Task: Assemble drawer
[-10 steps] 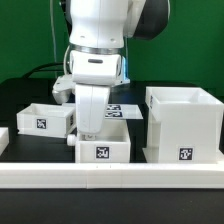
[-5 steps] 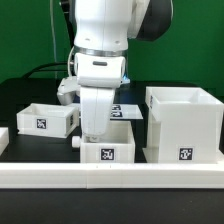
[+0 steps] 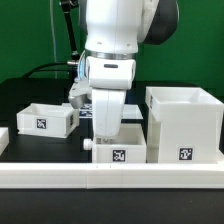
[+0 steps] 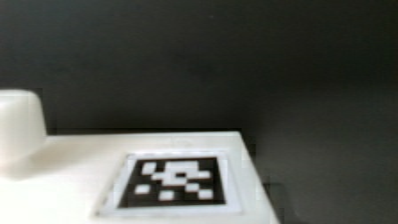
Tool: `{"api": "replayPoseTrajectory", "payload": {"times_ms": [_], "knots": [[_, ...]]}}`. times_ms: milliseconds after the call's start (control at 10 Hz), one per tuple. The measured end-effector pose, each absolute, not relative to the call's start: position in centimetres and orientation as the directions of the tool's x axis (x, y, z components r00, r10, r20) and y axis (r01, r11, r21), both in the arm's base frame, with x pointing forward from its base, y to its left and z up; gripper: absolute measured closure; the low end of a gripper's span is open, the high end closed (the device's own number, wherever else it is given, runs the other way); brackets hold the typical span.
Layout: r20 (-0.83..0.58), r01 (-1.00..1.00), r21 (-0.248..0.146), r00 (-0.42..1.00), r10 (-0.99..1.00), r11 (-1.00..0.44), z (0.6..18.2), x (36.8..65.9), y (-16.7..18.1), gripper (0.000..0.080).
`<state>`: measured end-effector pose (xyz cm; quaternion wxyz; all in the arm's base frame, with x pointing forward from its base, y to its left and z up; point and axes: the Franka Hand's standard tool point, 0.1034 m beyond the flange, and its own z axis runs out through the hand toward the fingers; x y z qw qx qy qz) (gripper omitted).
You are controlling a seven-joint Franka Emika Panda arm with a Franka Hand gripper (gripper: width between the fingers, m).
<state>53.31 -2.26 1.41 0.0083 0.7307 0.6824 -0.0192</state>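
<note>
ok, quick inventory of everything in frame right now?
left tray: 1, white, exterior view's left, tag on front.
middle tray: 1, white, centre front, below the gripper, tag on front.
knob: 1, white, on the middle tray's side toward the exterior view's left.
shell: 1, white, large open-topped box, exterior view's right, tag low on front.
border wall: 1, white, long and low, along the front.
cut-off piece: 1, white, exterior view's left edge, cannot identify.
table: 1, black, under everything.
arm: 1, white, centre, reaching down.
gripper: 1, white, at the middle tray; fingers hidden, open or shut unclear.
</note>
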Motion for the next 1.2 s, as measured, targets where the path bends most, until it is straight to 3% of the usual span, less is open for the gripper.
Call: {"api": "replayPoseTrajectory", "payload": {"times_ms": [1200], "knots": [[-0.033,1.000,-0.005,0.030,0.999,-0.030,0.9,53.4,-0.8,0.0757]]}}
